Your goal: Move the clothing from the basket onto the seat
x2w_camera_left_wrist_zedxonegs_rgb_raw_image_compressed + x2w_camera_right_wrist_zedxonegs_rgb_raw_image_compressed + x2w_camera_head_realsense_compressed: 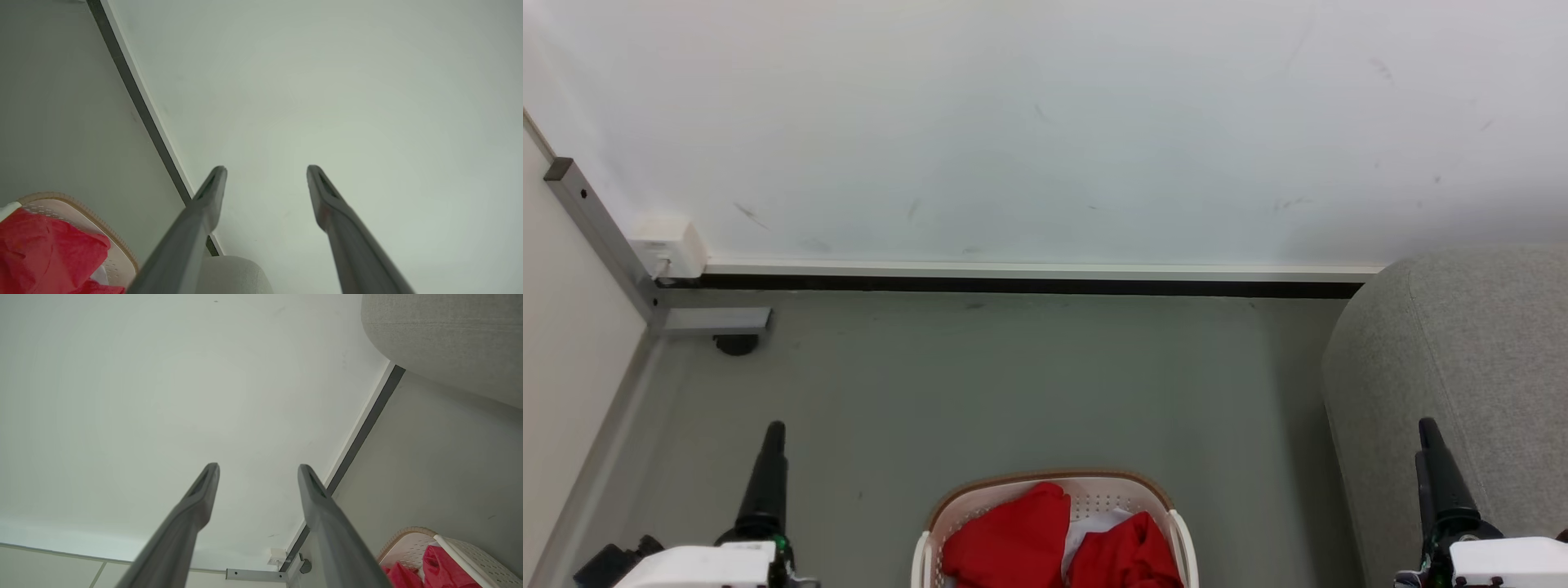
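Floor (1013,384): plain grey, running back from the basket (1045,474) to a white wall (1045,122) with a dark skirting strip (1013,286) at its foot.
Left gripper (266,169): the two dark fingers are spread wide with nothing between them. It hangs left of the basket, well apart from it, pointing at the wall.
Right gripper (258,468): spread just as wide and equally empty. It sits right of the basket, well apart from it, toward the seat (1462,343).
Basket: white with perforated walls and a tan rim, standing on the floor between the two grippers. Its near part is cut off in the head view.
Clothing (1013,539): all of it lies inside the basket, as bright red heaps with white fabric between them.
Seat: light grey woven upholstery with a rounded corner, right of the basket and near it but apart.
Handling: likely light, limp and soft. It should sag and trail when lifted, and it may drag over the basket's rim or pull a neighbour along.
Where to grip: a raised fold at the top of a heap, pinched deep enough that the cloth does not slide out.
Count: two grippers, one basket, one seat and two red heaps. I cannot tell whether each heap is a single garment or whether more lie beneath.
Progress: by the look of it, nothing has been moved yet.
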Available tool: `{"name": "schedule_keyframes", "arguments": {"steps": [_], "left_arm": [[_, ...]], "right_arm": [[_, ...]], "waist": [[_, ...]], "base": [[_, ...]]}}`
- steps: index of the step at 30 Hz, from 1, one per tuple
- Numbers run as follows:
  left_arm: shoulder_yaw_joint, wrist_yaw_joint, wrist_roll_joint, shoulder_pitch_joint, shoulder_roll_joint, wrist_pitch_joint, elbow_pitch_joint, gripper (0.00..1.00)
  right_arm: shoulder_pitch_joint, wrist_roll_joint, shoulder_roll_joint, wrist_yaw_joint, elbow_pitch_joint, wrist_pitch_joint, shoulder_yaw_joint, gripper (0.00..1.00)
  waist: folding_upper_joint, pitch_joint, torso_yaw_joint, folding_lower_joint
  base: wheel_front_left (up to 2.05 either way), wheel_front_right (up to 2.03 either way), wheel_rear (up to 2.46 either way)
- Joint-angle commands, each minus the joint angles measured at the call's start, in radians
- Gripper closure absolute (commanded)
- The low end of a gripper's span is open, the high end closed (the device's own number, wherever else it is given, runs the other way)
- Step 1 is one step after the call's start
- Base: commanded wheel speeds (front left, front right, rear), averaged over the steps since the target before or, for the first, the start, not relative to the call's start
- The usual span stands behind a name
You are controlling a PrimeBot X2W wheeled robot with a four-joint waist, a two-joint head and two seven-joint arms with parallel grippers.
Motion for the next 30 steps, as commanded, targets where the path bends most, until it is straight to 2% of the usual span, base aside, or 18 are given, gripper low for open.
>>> {"name": "schedule_keyframes", "arguments": {"steps": [1, 12, 22, 30], "left_arm": [[0.002, -0.004, 0.040, -0.020, 0.010, -0.010, -0.021, 0.00], [-0.005, -0.005, 0.299, -0.006, 0.008, -0.053, -0.031, 0.00], [-0.006, 0.000, 0.554, 0.003, 0.010, -0.087, -0.046, 0.00], [-0.025, 0.012, 0.690, 0.006, 0.016, -0.113, -0.034, 0.00]], "right_arm": [[-0.022, -0.025, -0.010, 0.000, -0.022, -0.010, 0.007, 0.00], [-0.022, -0.195, -0.011, -0.001, -0.032, -0.052, 0.042, 0.00], [-0.020, -0.459, -0.012, -0.001, -0.050, -0.086, 0.054, 0.00], [-0.020, -0.658, -0.013, -0.001, -0.041, -0.112, 0.079, 0.00]], "waist": [[0.0000, 0.000, 0.000, 0.0000], [0.0000, -0.003, -0.003, 0.0000], [0.0000, -0.001, -0.005, 0.0000], [0.0000, -0.001, -0.004, 0.0000]], "base": [[0.00, 0.00, 0.00], [0.00, 0.00, 0.00], [0.00, 0.00, 0.00], [0.00, 0.00, 0.00]]}}
